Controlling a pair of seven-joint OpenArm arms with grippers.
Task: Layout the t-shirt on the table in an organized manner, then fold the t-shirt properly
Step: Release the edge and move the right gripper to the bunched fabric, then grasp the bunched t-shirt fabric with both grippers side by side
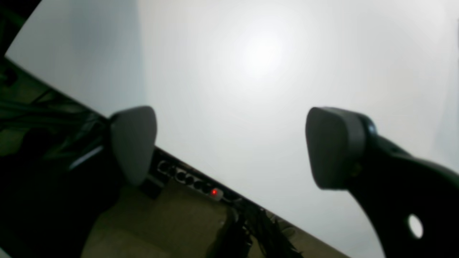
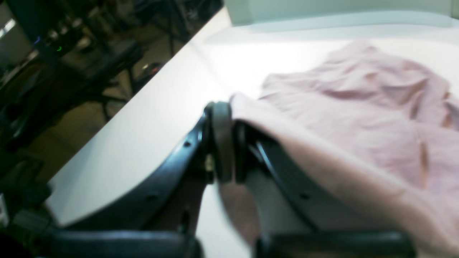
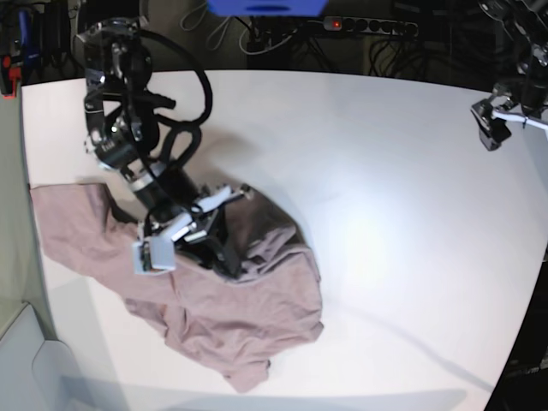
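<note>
The mauve-brown t-shirt (image 3: 257,312) lies crumpled on the left half of the white table (image 3: 385,197). My right gripper (image 3: 228,259) is raised well above the table, holding up part of it. In the right wrist view its fingers (image 2: 222,143) are pressed together, shut on a fold of the t-shirt (image 2: 358,118) that drapes over one finger. The table (image 2: 143,136) shows bare to the left of them. My left gripper (image 3: 491,128) hangs far off at the table's right edge, away from the shirt. Its grey pads (image 1: 133,143) stand wide apart over the bare table (image 1: 251,89), open and holding nothing.
A power strip (image 1: 200,186) with a red light lies on the floor past the table's edge, with cables beside it. It also shows behind the table's far edge as the power strip (image 3: 368,26). A pale box (image 3: 26,360) stands at the table's front left corner.
</note>
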